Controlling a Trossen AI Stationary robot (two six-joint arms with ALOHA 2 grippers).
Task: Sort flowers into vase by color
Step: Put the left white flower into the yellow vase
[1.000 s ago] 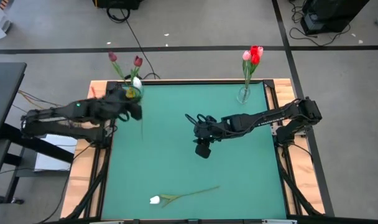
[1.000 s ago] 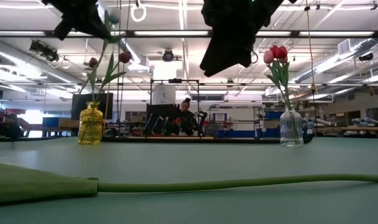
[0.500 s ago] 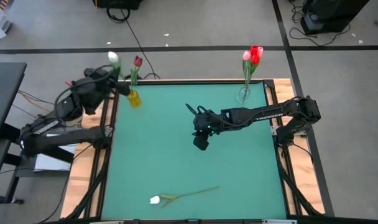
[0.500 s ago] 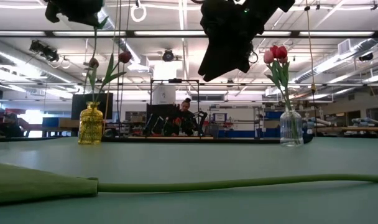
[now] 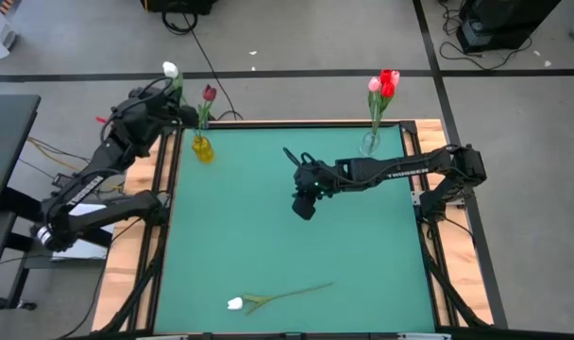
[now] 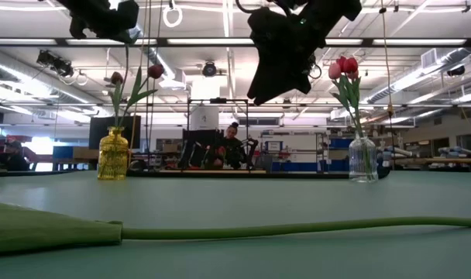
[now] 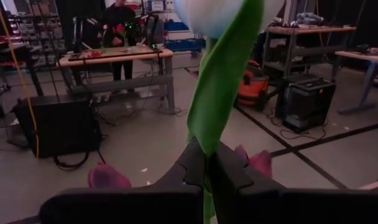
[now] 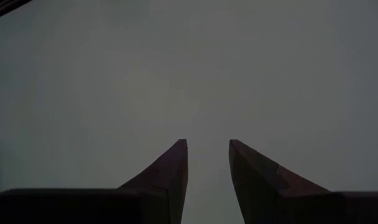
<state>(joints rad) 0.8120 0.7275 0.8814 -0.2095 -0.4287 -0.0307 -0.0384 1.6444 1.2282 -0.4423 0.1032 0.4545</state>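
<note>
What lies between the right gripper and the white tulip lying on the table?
Only bare green mat, seen in the high view, between the right gripper and the white tulip.

Both arms are dark, near-black, built of slim jointed links. The right arm's forearm bears small white lettering, too fine to read. Each claw, left claw and right claw, ends in two matte, dark, wedge-shaped fingers tapering to blunt tips.
</note>
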